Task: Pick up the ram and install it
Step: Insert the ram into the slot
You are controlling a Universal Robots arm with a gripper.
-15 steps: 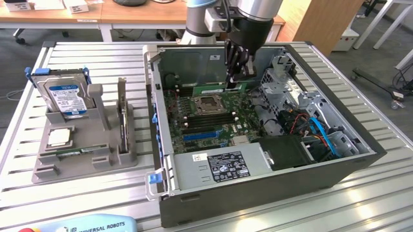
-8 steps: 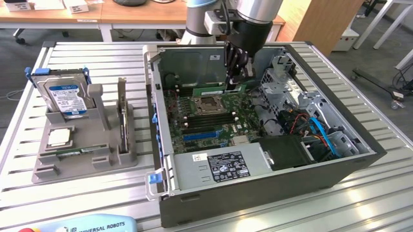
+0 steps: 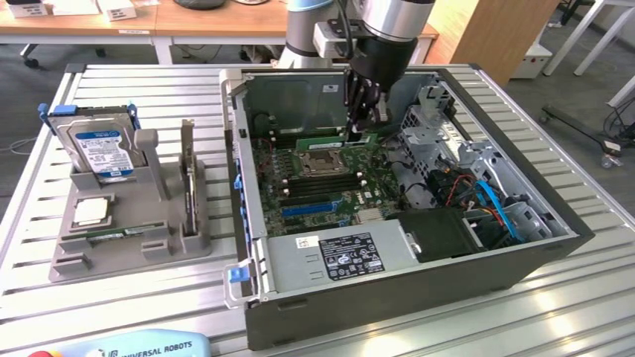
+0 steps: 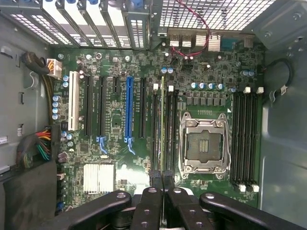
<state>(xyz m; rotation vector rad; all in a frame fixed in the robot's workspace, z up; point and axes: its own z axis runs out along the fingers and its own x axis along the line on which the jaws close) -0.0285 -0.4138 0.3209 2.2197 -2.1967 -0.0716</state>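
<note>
Long thin green circuit-board ram stick: dark chips along it, standing on edge and upright. Near end pinched between the claw fingertips, rest running level along the slots. Can't tell if seated.

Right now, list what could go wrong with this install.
1. The ram, gripped by the claw, is edge-on among narrow slots; if slightly off, it may jam on a slot wall.
2. The empty socket lies right beside it; a slip could hit its bare contacts.
</note>
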